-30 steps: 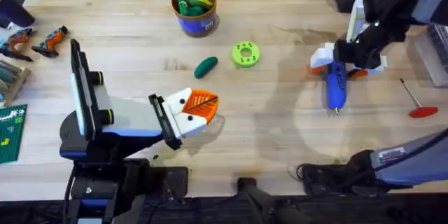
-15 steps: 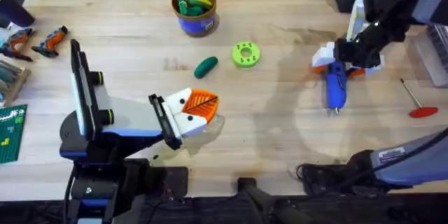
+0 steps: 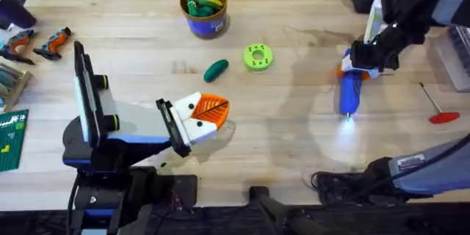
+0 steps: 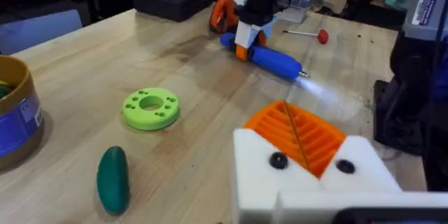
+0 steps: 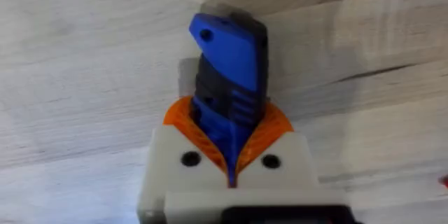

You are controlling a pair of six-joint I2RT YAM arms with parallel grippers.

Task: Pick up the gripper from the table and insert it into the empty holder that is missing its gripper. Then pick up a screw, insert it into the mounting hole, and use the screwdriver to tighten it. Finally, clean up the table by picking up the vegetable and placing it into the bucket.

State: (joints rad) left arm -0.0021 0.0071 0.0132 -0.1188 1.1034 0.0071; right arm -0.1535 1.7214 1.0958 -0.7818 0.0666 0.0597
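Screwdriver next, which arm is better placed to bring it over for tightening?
The right arm, probably. Its pincer is already closed around the blue screwdriver on the table, whose tip light is on. The left pincer sits well away, nearer the green vegetable.

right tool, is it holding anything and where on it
Yes. The right tool is shut on the blue screwdriver, gripping its body near the rear end, away from the bit. The left tool holds nothing.
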